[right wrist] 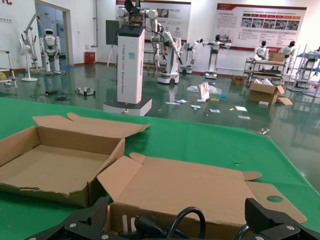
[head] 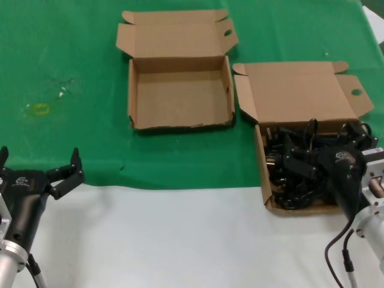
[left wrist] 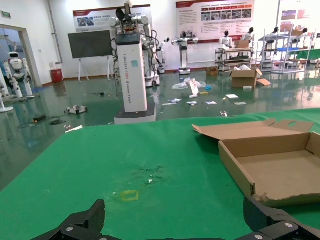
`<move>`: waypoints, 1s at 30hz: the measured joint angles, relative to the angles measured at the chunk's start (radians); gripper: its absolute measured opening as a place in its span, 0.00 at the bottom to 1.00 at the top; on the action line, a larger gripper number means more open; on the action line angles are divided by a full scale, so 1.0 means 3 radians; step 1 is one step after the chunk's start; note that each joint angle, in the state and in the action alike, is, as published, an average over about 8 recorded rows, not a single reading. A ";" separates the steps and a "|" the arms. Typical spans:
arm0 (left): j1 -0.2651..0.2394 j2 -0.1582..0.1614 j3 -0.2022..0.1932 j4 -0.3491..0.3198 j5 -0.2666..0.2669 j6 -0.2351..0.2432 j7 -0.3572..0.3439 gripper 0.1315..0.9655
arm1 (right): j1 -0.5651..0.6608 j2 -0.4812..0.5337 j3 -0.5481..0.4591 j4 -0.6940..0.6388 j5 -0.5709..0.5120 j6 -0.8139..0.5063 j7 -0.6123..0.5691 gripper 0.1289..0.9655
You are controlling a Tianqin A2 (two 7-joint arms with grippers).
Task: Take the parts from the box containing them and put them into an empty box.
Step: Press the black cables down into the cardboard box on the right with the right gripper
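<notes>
Black tangled parts point(head: 303, 165) fill the box containing them point(head: 300, 90), under the spread-fingered right gripper point(head: 298, 162). Empty box point(head: 180, 90) sits beyond-left. Left gripper point(head: 60, 174), fingers apart, idles.

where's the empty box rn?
In the head view the empty box sits open on the green mat, centre-far, just to the left of the box containing them, where the right gripper hangs over the cords.
</notes>
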 joint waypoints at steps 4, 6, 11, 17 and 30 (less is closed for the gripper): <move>0.0000 0.0000 0.0000 0.0000 0.0000 0.0000 0.0000 1.00 | 0.0000 0.0000 0.0000 0.0000 0.0000 0.0000 0.0000 1.00; 0.0000 0.0000 0.0000 0.0000 0.0000 0.0000 0.0000 1.00 | 0.0000 0.0000 0.0000 0.0000 0.0000 0.0000 0.0000 1.00; 0.0000 0.0000 0.0000 0.0000 0.0000 0.0000 0.0000 1.00 | 0.0000 0.0000 0.0000 0.0000 0.0000 0.0000 0.0000 1.00; 0.0000 0.0000 0.0000 0.0000 0.0000 0.0000 0.0000 1.00 | 0.0000 0.0000 0.0000 0.0000 0.0000 0.0000 0.0000 1.00; 0.0000 0.0000 0.0000 0.0000 0.0000 0.0000 0.0000 0.94 | -0.0001 0.0022 -0.0026 0.0011 0.0001 0.0013 0.0004 1.00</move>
